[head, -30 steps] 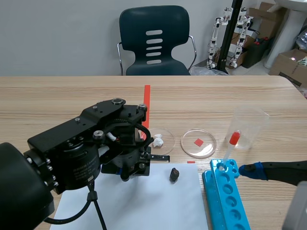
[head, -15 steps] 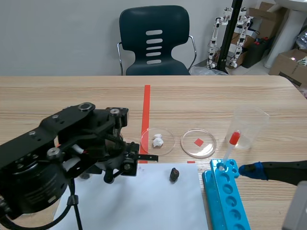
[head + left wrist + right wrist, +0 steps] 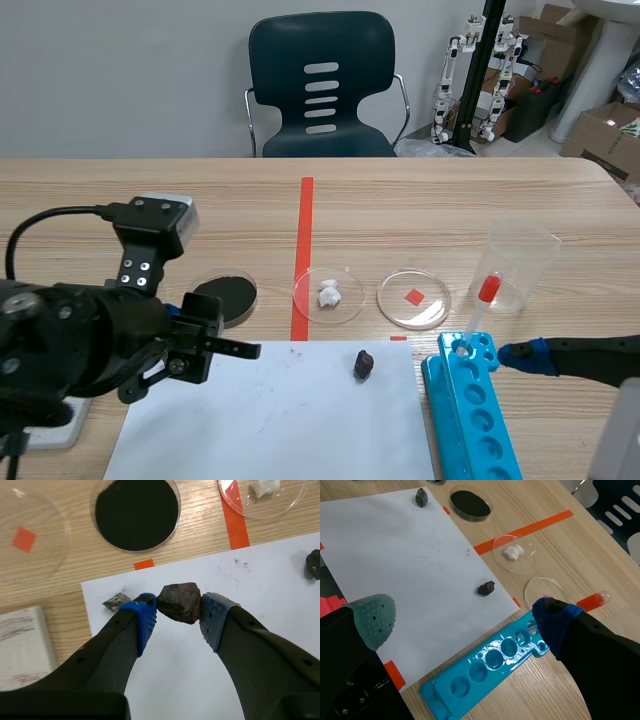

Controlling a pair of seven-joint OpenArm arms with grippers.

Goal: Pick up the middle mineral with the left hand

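My left gripper (image 3: 178, 616) is shut on a reddish-brown mineral (image 3: 180, 602), held above the white paper (image 3: 260, 605). A small grey mineral (image 3: 117, 601) lies on the paper beside one finger. A dark mineral (image 3: 314, 564) lies further along the paper, also seen in the scene view as the dark mineral (image 3: 364, 364). In the scene view the left gripper (image 3: 207, 340) hangs over the paper's left corner and the held stone is hidden. My right gripper (image 3: 465, 622) is open, holding nothing, above the blue rack (image 3: 490, 665).
Three petri dishes line the paper's far edge: a black-filled dish (image 3: 225, 295), a dish with white bits (image 3: 328, 294) and a dish over a red square (image 3: 413, 298). A clear beaker (image 3: 520, 265) and a red-bulbed dropper (image 3: 482, 298) stand at the right. A white block (image 3: 22, 647) lies left of the paper.
The left arm has swung left, off the middle of the paper, uncovering the black-filled dish. The right arm and the dark mineral have not moved.
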